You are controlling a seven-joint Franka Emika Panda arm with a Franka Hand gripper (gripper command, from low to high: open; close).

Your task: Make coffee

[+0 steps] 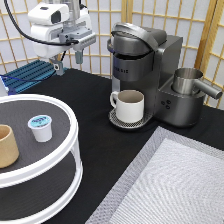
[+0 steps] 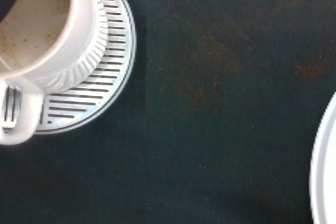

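A: On the table, item one: the coffee pod [image 1: 40, 127]. Location?

B: Upper shelf of the white two-tier round stand [image 1: 70, 145], at the exterior view's left, near side. Small white tapered cup, light-blue foil top facing up, standing upright, so its long axis is vertical. A tan handleless cup [image 1: 7, 146] stands just beside it, to the left, not touching.

A: Item two: the hand.

B: The hand [image 1: 69, 61] hangs at the far left, above the black table [image 1: 95, 150], between the stand and the coffee machine [image 1: 145, 70]. Two fingers point down with a clear gap between them; they are spread and hold nothing.

A: Relation of pod to hand?

B: The pod lies nearer to the camera than the hand, lower in the exterior view, and slightly to the left. They are well apart; nothing touches. Only one arm is present, so no question of which is nearer.

A: Item three: machine and mug.

B: Grey single-serve machine, lid appearing raised. A cream-white handled mug [image 1: 128, 105] stands on its drip tray [image 1: 116, 120]. The wrist view shows that mug [image 2: 34, 55] with a speckled inside, on the slotted tray [image 2: 94, 80], with bare black cloth beside it and the stand's white rim at one edge.

A: Work done so far?

B: Mug in place, by my reading; pod not yet picked up.
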